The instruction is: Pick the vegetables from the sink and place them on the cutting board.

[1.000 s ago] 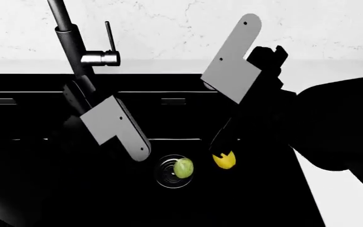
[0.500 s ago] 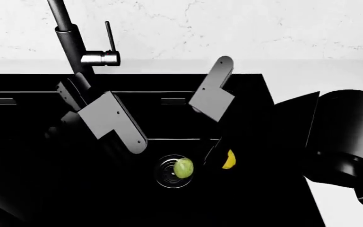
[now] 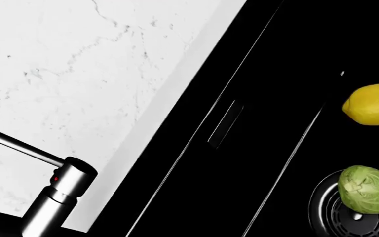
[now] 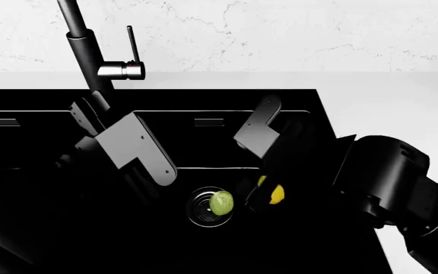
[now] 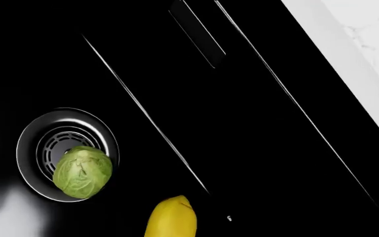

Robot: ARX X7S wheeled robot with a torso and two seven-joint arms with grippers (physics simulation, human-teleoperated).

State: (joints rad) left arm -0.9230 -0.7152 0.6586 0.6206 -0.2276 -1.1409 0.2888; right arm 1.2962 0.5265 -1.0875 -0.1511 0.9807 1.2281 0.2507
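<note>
The pale green cabbage-like ball (image 4: 221, 202) rests on the round metal drain (image 4: 201, 212) of the black sink (image 4: 44, 228). It also shows in the left wrist view (image 3: 367, 189) and right wrist view (image 5: 82, 172). The yellow lemon-like vegetable (image 4: 278, 194) lies just right of it, on the basin floor (image 3: 372, 103) (image 5: 171, 217). My right gripper (image 4: 264, 190) is down at the lemon, with a dark finger crossing it; its jaws blend into the black. My left arm's grey bracket (image 4: 135, 149) hangs over the basin left of the drain; its fingers do not show. The cutting board is out of view.
The dark faucet (image 4: 86, 54) with a metal handle (image 4: 121, 70) stands at the sink's back left, close to my left arm. White marble counter (image 4: 386, 91) runs behind and to the right of the sink. My bulky right arm (image 4: 390, 177) covers the sink's right edge.
My right arm has swung down and in over the basin, bringing its gripper lower onto the lemon. The lemon and the cabbage ball have stayed put. My left arm barely shifted.
</note>
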